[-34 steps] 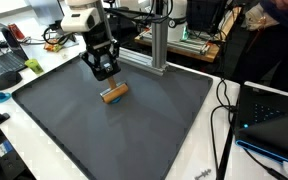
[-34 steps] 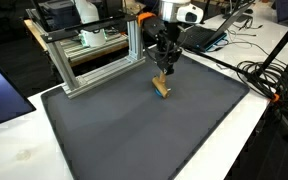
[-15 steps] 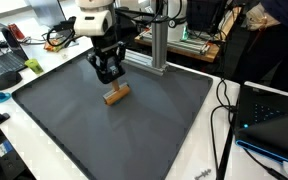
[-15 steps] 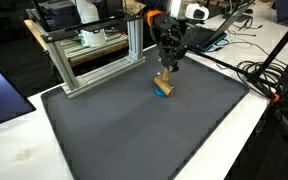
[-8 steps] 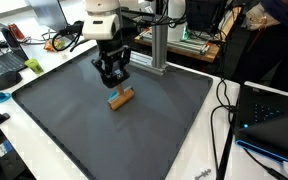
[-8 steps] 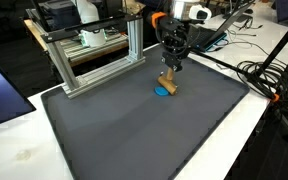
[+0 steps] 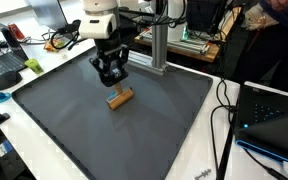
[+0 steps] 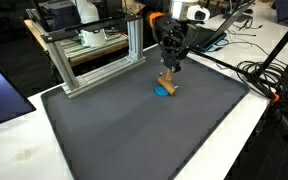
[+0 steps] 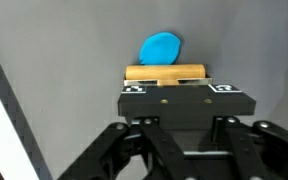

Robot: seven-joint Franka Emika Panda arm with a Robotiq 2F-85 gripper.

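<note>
Two black fingers [image 9: 134, 100] of the gripper [image 9: 179, 90] fill the bottom of the wrist view, drawn in narrow and clamped on the handle of a wooden cylinder [image 9: 165, 72] that lies crosswise just beyond them. Just past the wood sits a blue oval piece [image 9: 161, 47]; whether it is joined to the cylinder cannot be told. Beneath both spreads the dark grey mat [image 9: 244, 40].

In both exterior views the gripper [image 7: 111, 74] [image 8: 171, 62] hangs low over the far half of the mat [image 7: 84, 130] [image 8: 114, 130], with the wooden cylinder [image 7: 121, 98] [image 8: 169, 80] tilted below its fingertips. In an exterior view the blue piece [image 8: 163, 91] shows at the cylinder's lower end, right at the mat's surface. Whether the cylinder touches the mat is unclear.

Behind the mat stands an aluminium frame [image 8: 94, 55] [image 7: 159, 45]. Farther off, black cables [image 8: 259, 75] trail over the white table [image 8: 14, 140].
</note>
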